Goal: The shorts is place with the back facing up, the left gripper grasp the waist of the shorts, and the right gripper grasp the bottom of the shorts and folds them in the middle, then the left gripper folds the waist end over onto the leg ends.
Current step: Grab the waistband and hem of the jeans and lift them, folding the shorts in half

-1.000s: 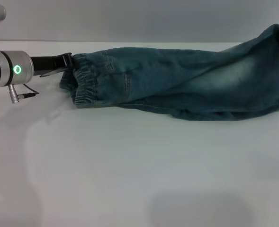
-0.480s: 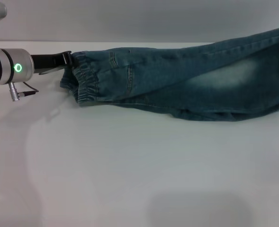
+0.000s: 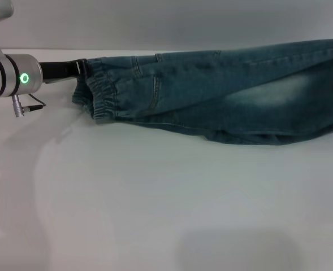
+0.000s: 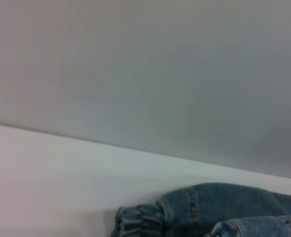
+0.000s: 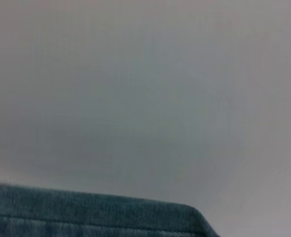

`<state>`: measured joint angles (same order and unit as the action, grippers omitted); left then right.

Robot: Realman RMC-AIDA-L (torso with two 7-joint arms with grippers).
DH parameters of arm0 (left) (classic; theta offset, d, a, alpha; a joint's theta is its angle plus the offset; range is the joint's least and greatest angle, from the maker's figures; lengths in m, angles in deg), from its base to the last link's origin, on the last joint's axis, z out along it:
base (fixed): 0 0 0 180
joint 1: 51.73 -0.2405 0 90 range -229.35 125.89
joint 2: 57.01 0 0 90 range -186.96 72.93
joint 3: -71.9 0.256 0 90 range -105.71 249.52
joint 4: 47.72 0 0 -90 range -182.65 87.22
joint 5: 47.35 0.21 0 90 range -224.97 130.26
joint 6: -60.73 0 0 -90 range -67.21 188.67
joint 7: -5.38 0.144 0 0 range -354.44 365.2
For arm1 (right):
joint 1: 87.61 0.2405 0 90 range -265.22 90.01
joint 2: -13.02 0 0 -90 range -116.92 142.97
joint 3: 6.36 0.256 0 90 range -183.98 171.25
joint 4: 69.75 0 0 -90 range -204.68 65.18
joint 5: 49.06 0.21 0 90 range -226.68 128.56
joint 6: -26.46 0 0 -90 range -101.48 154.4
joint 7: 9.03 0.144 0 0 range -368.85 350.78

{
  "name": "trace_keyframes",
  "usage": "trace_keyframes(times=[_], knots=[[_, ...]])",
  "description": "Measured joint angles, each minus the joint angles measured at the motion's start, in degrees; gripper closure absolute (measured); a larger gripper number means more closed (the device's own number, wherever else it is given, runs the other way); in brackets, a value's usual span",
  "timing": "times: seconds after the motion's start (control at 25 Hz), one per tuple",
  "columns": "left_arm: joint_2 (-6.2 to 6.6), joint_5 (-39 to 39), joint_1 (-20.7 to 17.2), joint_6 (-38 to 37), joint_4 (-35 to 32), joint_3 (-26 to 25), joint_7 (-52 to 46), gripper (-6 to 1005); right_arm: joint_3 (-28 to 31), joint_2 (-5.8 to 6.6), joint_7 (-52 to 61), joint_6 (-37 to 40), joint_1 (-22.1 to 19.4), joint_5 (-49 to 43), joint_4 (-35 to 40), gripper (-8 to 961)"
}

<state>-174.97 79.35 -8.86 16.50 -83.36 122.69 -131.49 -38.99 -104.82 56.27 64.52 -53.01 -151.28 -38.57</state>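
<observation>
Scene: I am a two-armed robot looking down at a white table (image 3: 155,214), with denim shorts (image 3: 223,96) stretched across the upper part of the frame.

Shorts: they run as a long band from upper left to the right edge, already doubled lengthwise, the top layer raised above the lower one. The long axis lies left to right.

Waist: the gathered waistband (image 3: 98,96) is the left end of the band, in the upper left of the frame.

My left claw (image 3: 78,69): slim and black, at the upper left, reaching in from the left edge. Its tip meets the top corner of the waistband and is closed on the cloth there, which is lifted off the table.

My right claw: outside the head view, past the right edge. Its wrist camera shows only a denim hem along the bottom of its frame, so I cannot tell how it stands or whether it holds the cloth.

Leg ends: at the far right of the frame, partly cut off by the edge.

Key relation: the leg ends lie directly right of my left claw, along the band's long axis. I judge the coming fold must carry the waist rightward along that line onto them; my left claw is the arm holding that end.
</observation>
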Motion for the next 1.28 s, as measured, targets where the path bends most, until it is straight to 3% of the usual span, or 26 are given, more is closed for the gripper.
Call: trace_keyframes(times=[0.48,1.16,1.28], knots=[[0.05,0.06,0.94,2.44,0.37,0.61,0.04,942,-0.36,0.07,-0.05,-2.12,0.46,0.02,-0.01,953],[-0.09,-0.03,2.07,3.81,0.93,1.73,2.78,939,-5.26,-0.27,-0.18,-4.54,1.54,-0.11,0.03,952],[-0.10,-0.04,2.24,3.96,1.31,2.18,2.79,822,-5.47,-0.28,-0.18,-4.58,1.59,-0.13,0.00,860]])
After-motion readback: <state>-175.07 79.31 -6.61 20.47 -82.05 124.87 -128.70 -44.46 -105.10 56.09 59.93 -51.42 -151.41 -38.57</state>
